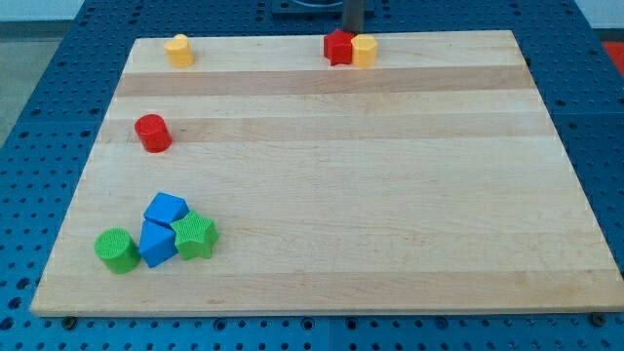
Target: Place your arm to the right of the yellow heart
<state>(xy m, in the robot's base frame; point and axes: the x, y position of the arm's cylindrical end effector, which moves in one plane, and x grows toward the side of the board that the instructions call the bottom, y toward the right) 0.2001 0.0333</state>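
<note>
Where my tip (353, 31) stands: at the board's top edge, right of its middle, just behind the seam between two blocks. Its very end seems to drop behind them, so I cannot tell whether it touches either one.
Jaws: none. The arm ends in a plain dark rod, with nothing to open, shut or hold.
Red star (338, 47): at the top edge, touching its yellow neighbour. Spiky outline, matte plastic.
Right yellow block (365, 50): on the star's right, at the top edge. Hexagonal and matte, with flat sides.
Left yellow block (178, 50): near the top-left corner, alone. Its top looks faintly lobed, so I judge it the heart.
Step in hand: the left yellow block is the heart, so slide along the top edge toward the left corner and stop just off its right side. Come away from the pair first, so neither block is dragged.
Red cylinder (152, 133): near the left edge, apart from the rest.
Bottom-left cluster: green cylinder (116, 251), two blue blocks (161, 227) and green star (195, 236), packed together.
Board (390, 195): pale wood in lengthwise strips, smooth and easy to slide across.
</note>
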